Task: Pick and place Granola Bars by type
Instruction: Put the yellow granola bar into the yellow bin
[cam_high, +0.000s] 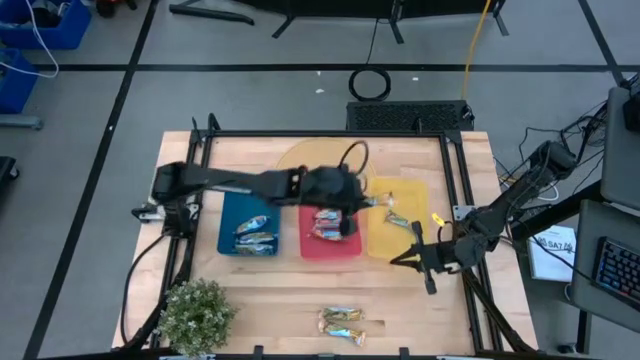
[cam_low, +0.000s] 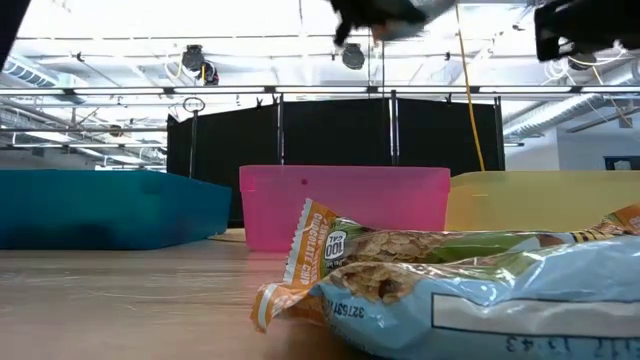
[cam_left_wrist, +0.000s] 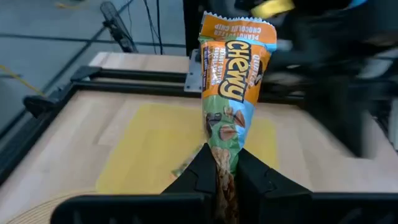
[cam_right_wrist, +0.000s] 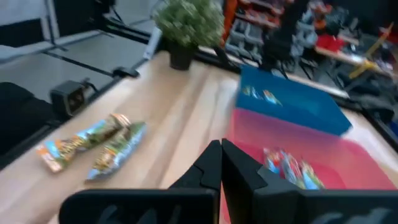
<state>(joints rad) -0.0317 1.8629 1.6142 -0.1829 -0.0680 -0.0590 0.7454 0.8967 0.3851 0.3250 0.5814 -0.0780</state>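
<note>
Overhead, left gripper (cam_high: 372, 201): reaching across from the left side, poised at the border between the red tray (cam_high: 330, 250) and the yellow tray (cam_high: 400, 240), clamped narrow on a gold-tan bar (cam_left_wrist: 231, 99).
Held bar: pinched at one end between the left fingers (cam_left_wrist: 202, 171), wrapper orange and teal with "CHEWY" printed on it, standing up above the yellow tray in the left wrist view.
Right gripper (cam_high: 408, 259): parked off the front right corner of the yellow tray, fingers (cam_right_wrist: 211, 168) pressed together, holding nothing.
Blue tray (cam_high: 228, 240): blue-silver bars (cam_high: 255, 232) lying inside.
Red tray: red-orange bars (cam_high: 330, 224) piled near its middle.
Yellow tray: one gold-tan bar (cam_high: 397, 220) lying inside already.
Front of table (cam_high: 280, 290): two more gold-tan bars (cam_high: 342, 325) side by side, well apart from the trays; same pair close up in the low view.
Potted plant (cam_high: 195, 312): front left corner of the table.
</note>
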